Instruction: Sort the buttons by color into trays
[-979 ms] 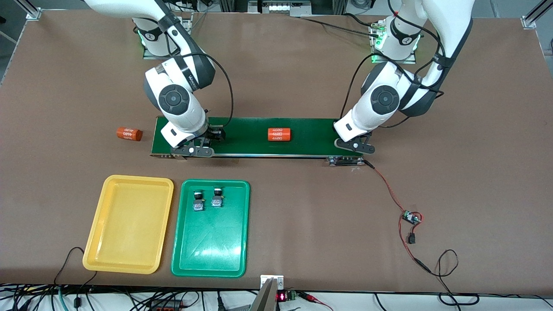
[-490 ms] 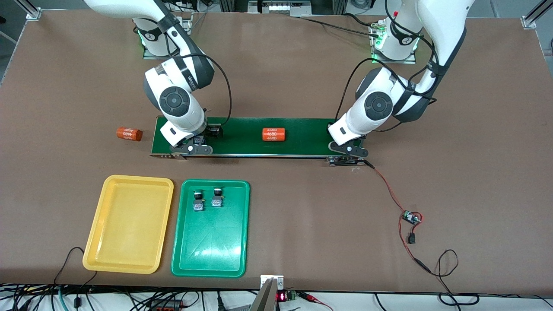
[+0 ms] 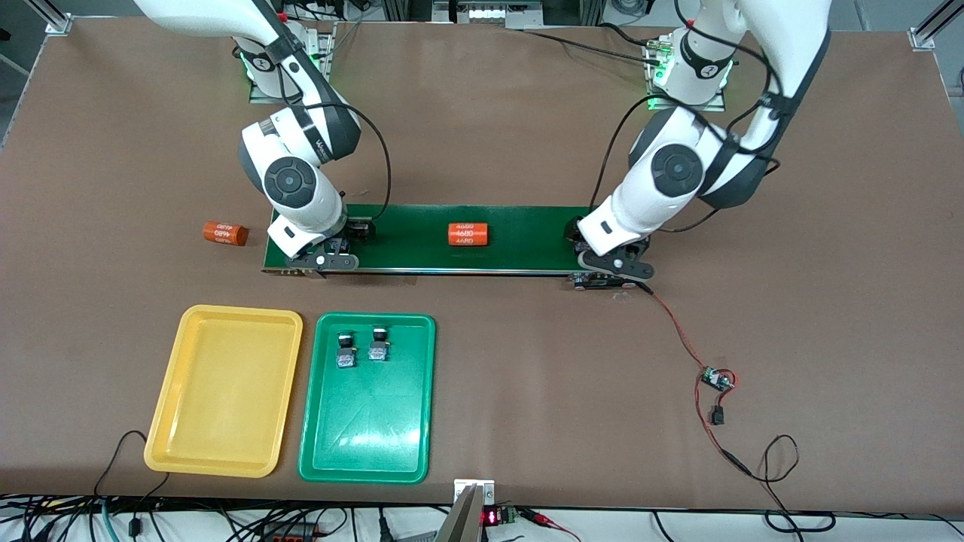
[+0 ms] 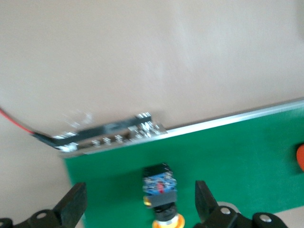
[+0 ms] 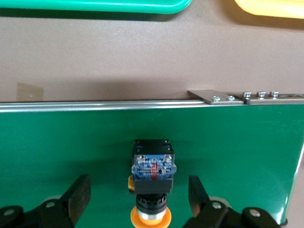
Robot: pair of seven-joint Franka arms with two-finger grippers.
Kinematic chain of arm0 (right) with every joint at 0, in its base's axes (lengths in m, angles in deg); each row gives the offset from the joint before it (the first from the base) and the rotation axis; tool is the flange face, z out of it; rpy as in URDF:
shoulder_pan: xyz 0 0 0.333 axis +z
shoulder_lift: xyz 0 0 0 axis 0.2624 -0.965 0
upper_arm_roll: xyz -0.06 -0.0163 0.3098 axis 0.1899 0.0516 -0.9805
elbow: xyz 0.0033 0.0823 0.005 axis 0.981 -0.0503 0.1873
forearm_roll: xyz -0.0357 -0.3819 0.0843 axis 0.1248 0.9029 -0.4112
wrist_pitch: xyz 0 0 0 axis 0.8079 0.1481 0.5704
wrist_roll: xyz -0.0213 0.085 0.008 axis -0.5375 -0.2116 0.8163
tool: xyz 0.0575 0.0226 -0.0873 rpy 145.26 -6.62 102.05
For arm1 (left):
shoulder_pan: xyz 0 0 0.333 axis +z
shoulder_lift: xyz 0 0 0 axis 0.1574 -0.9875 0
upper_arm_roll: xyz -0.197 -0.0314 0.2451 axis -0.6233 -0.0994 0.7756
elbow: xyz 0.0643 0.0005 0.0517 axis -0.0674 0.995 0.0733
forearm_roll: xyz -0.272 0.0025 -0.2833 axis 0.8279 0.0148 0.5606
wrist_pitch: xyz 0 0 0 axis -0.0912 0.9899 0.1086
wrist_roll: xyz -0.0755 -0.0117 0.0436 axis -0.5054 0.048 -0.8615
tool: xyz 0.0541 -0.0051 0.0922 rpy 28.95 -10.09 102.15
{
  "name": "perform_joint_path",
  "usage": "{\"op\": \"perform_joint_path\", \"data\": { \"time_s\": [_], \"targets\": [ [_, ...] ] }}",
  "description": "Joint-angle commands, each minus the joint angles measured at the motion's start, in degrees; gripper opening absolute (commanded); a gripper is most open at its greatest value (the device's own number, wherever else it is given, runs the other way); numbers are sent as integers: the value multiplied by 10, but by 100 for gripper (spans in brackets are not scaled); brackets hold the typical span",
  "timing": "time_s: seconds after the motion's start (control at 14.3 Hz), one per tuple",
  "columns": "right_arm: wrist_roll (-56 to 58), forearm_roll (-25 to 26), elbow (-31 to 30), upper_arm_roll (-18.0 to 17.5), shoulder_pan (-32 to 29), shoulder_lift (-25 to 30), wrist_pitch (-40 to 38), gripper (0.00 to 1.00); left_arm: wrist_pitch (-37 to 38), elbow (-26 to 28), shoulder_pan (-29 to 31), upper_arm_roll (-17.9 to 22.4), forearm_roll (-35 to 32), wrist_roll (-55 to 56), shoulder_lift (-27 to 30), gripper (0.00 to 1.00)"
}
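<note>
We see each hand spread over a yellow-capped button lying on the conveyor belt (image 3: pixel 422 239): the left hand (image 4: pixel 137 209) astride one button (image 4: pixel 160 191), the right hand (image 5: pixel 135 197) astride the other (image 5: pixel 152 183), their long axes crosswise to the belt, caps toward the hands. Two buttons (image 3: pixel 360 348) lie in the green tray (image 3: pixel 422 406) by the bench's front edge.

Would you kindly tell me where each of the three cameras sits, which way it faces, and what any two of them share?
Front view: high across the table, facing both arms' bases; shows both arms, the conveyor belt, yellow tray and green tray.
Left wrist view: on the left arm's wrist, looking down past the left gripper, jaws open, at a yellow-orange button on the belt.
Right wrist view: on the right arm's wrist, looking down past the right gripper, jaws open around another yellow-orange button.
Shared: both wrist views show the belt; the right wrist and front views show both trays.
</note>
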Motion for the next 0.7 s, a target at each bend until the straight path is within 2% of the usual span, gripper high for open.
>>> {"op": "perform_joint_path", "data": {
  "time_s": [0.0, 0.07, 0.21, 0.28, 0.42, 0.49, 0.56, 0.63],
  "targets": [
    [28, 6, -47, 10, -11, 21, 42, 92, 14, 7, 3, 47, 6, -3, 67, 100],
    [41, 7, -58, 19, -11, 23, 55, 91, 21, 7, 4, 70, 6, -3, 82, 100],
    [52, 7, -67, 24, -13, 25, 62, 81, 75, -33, 29, 97, 6, -3, 93, 100],
    [52, 7, -67, 24, -13, 25, 60, 68, 133, -72, 45, 97, 6, -3, 91, 100],
    [52, 7, -65, 24, -12, 25, 57, 35, 229, -143, 54, 112, -4, -6, 82, 100],
    [52, 6, -63, 24, -13, 26, 54, 23, 252, -170, 54, 122, -20, -7, 77, 100],
    [51, 6, -61, 25, -13, 26, 47, 18, 268, -192, 55, 129, -38, -13, 76, 100],
    [52, 6, -53, 25, -13, 29, 36, 16, 275, -208, 60, 137, -46, -36, 77, 100]
  ]
}}
